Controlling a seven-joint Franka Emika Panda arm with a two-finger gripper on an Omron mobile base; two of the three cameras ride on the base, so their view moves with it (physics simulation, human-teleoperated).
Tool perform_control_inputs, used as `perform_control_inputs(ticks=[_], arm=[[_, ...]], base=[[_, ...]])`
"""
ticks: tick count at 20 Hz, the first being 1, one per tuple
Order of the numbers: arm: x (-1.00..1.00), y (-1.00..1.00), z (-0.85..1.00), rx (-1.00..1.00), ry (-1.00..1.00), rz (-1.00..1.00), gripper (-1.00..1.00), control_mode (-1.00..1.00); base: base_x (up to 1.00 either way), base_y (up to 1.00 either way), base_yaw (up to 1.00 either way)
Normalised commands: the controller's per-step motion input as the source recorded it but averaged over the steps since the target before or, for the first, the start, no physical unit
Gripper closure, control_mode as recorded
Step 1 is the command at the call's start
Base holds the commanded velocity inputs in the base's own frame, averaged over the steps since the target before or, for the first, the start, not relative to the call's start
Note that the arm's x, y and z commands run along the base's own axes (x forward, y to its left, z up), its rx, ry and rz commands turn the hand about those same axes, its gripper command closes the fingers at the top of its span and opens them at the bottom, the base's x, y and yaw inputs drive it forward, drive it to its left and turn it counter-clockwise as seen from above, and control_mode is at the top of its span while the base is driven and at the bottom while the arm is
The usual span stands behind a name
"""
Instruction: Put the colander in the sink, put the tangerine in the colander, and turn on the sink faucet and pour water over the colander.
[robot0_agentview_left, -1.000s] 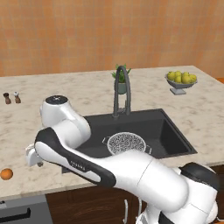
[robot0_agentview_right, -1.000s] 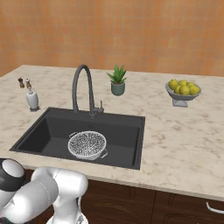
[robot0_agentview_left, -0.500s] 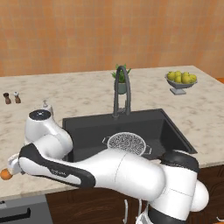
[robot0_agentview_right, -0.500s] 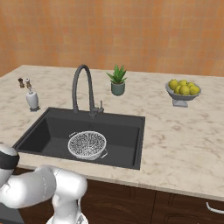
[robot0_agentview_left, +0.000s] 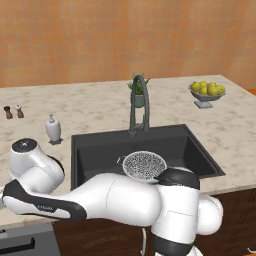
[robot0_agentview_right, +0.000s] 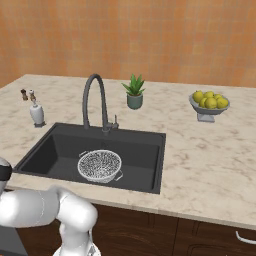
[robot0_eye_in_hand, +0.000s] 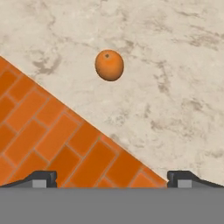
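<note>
Tangerine (robot0_eye_in_hand: 109, 65) alone on marble counter (robot0_eye_in_hand: 175, 87), ahead of my gripper (robot0_eye_in_hand: 112, 179), untouched | my fingers (robot0_eye_in_hand: 41, 178) spread wide, empty, just tips showing | colander (robot0_agentview_right: 99, 165) sits in sink (robot0_agentview_right: 145, 150); my arm hides its near rim in left base view
</note>
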Motion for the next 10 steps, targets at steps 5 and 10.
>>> perform_control_inputs(ticks=[5,10], arm=[[0.16,0.39,-0.27,-0.03,0.0,0.0,-1.0,-1.0],[0.22,0.26,-0.31,-0.02,0.0,-0.01,-1.0,-1.0]], base=[[0.0,0.0,0.0],[0.0,0.0,0.0]])
